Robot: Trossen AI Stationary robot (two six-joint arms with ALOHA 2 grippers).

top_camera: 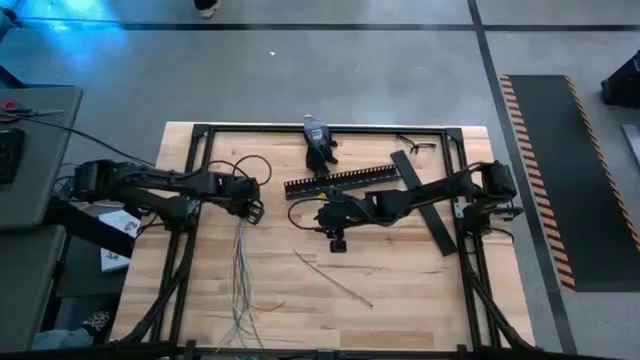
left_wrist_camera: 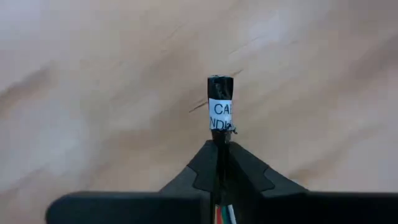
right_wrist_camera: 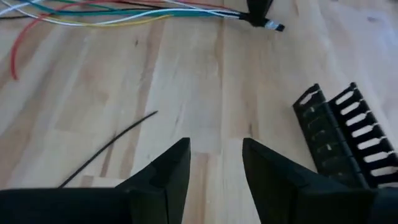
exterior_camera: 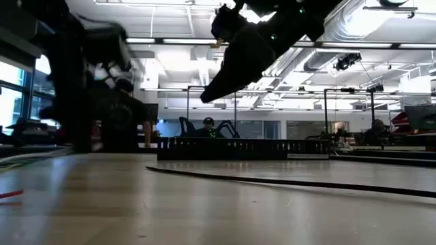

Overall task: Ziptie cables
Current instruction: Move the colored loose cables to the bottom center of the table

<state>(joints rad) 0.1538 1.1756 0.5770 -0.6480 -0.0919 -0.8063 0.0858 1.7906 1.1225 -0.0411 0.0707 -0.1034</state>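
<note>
The cables [top_camera: 240, 275] are a thin bundle of pale and coloured wires running from my left gripper [top_camera: 252, 210] toward the table's near edge. They also show in the right wrist view, cables [right_wrist_camera: 112, 15]. My left gripper [left_wrist_camera: 219, 149] is shut on the bundle's far end. My right gripper [top_camera: 322, 213] hangs open above the table's middle with nothing between its fingers [right_wrist_camera: 214, 155], near the black comb-edged duct [top_camera: 345, 182]. A thin dark strip [top_camera: 330, 275] lies flat on the wood in front of it. My left gripper pinches the bundle between its two fingers just behind its black-sleeved, white-labelled end [left_wrist_camera: 219, 134]. That end sticks out past the fingertips, and coloured wires [left_wrist_camera: 222, 214] run back between the fingers, so the fingers lie along the bundle. The rest trails over the table toward the near edge.
A flat black lid strip [top_camera: 425, 215] lies slanted at the right. A dark tool [top_camera: 318, 140] sits at the far edge beyond the duct [right_wrist_camera: 339, 134]. A black frame [top_camera: 190, 250] borders the table. Bare wood lies between the cables and the thin strip [right_wrist_camera: 112, 146].
</note>
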